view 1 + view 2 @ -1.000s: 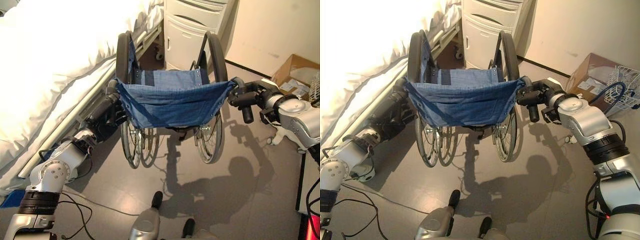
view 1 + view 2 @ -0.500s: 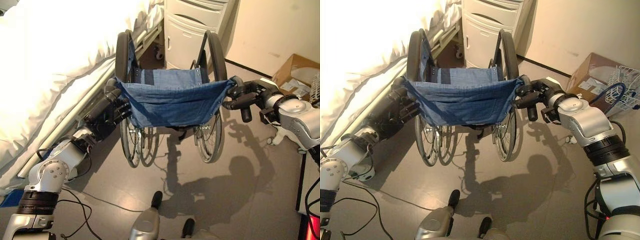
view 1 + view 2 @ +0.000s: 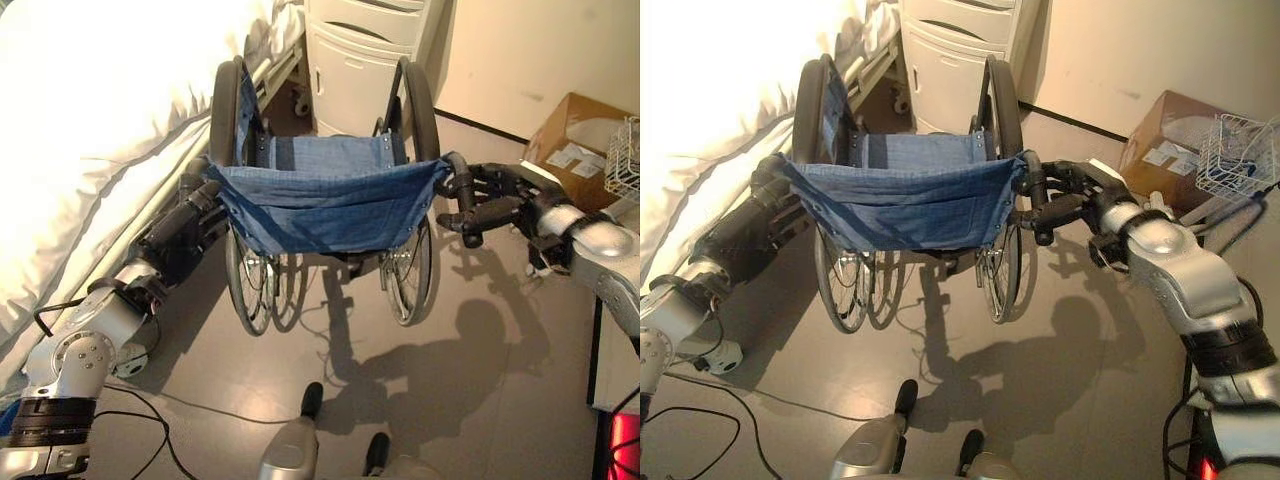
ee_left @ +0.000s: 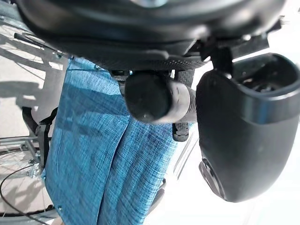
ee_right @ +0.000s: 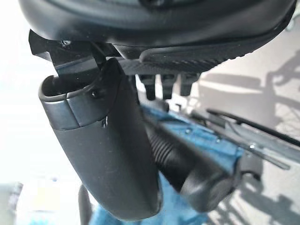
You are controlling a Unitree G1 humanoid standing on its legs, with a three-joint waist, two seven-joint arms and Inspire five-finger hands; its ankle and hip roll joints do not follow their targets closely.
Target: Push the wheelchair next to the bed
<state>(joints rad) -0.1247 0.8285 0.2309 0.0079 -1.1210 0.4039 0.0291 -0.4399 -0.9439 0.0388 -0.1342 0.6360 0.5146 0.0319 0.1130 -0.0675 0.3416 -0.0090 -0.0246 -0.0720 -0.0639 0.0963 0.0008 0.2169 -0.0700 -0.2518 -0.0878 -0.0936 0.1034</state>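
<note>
Fingers (image 3: 462,190) open at handles of wheelchair (image 3: 322,200), facing away, alongside bed (image 3: 90,120).

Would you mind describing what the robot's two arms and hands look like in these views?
Both arms are silver-grey with rounded, glossy casings and black ribbed rings between segments. Each ends in a dark hand: the left hand and right hand are matte black, with blocky fingers. In the wrist views each thumb is a thick, smooth dark shell.

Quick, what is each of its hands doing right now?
Left hand: open at the wheelchair's left push handle.
Right hand: open at the right push handle.
</note>
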